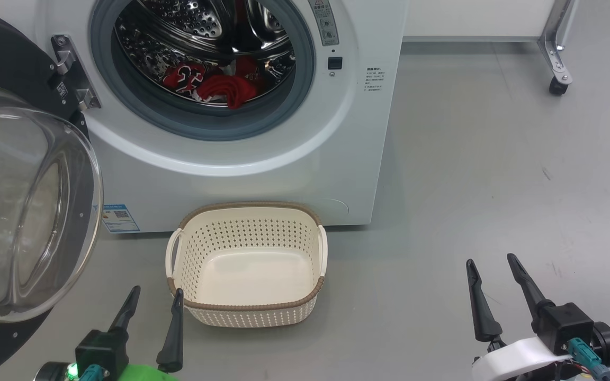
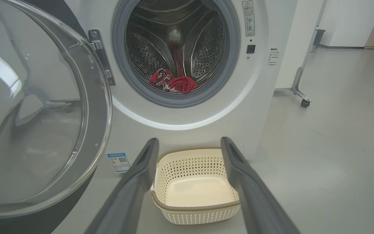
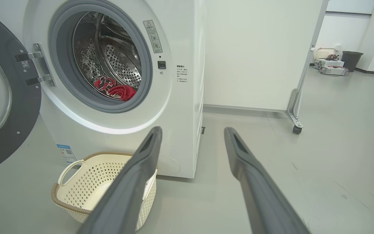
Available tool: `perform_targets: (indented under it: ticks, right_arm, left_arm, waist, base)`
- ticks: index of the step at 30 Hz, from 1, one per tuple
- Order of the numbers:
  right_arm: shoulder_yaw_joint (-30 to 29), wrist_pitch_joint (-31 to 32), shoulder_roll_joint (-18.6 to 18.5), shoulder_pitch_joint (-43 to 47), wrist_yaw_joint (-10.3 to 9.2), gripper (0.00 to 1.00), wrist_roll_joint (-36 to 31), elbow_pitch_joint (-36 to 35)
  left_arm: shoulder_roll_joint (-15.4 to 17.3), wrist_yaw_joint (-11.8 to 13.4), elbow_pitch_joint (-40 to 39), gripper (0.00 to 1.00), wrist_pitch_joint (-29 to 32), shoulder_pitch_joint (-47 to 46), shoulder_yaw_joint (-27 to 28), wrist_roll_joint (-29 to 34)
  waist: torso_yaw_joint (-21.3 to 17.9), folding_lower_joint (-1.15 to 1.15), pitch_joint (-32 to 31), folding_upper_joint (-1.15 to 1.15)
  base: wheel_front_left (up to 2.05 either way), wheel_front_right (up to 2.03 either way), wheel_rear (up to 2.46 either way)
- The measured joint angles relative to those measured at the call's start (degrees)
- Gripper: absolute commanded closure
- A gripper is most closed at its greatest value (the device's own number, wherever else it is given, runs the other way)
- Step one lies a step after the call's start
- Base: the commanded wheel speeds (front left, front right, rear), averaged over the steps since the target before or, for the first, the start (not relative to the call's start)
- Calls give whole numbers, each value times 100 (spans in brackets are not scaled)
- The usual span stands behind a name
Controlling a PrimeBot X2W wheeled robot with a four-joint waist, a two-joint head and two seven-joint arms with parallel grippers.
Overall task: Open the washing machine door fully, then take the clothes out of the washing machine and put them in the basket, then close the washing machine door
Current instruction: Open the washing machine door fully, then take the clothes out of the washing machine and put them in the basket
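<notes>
Fingers [image 1: 172, 333] spread wide, empty: left gripper [image 1: 157, 291] beside the one cream perforated plastic basket [image 1: 252, 317]; right gripper [image 1: 490, 260] well apart; basket's long axis along the front of the white front-loading washing machine [image 1: 284, 174]; round black-rimmed glass door [image 1: 29, 211] swung open leftward; two red garments [image 1: 215, 84] low in the drum [image 1: 188, 18]; dark bin [image 3: 351, 60] far off, right wrist view.
</notes>
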Motion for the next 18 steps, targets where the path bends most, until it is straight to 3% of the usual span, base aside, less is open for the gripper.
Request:
perform_targets:
  ticks: [18]
  right_arm:
    - [-10, 0, 0, 5, -1, 0, 33, -75]
  left_arm:
    - [45, 4, -243, 0, -14, -6, -52, 98]
  waist:
    - [14, 0, 51, 0]
  base:
    - [3, -3, 0]
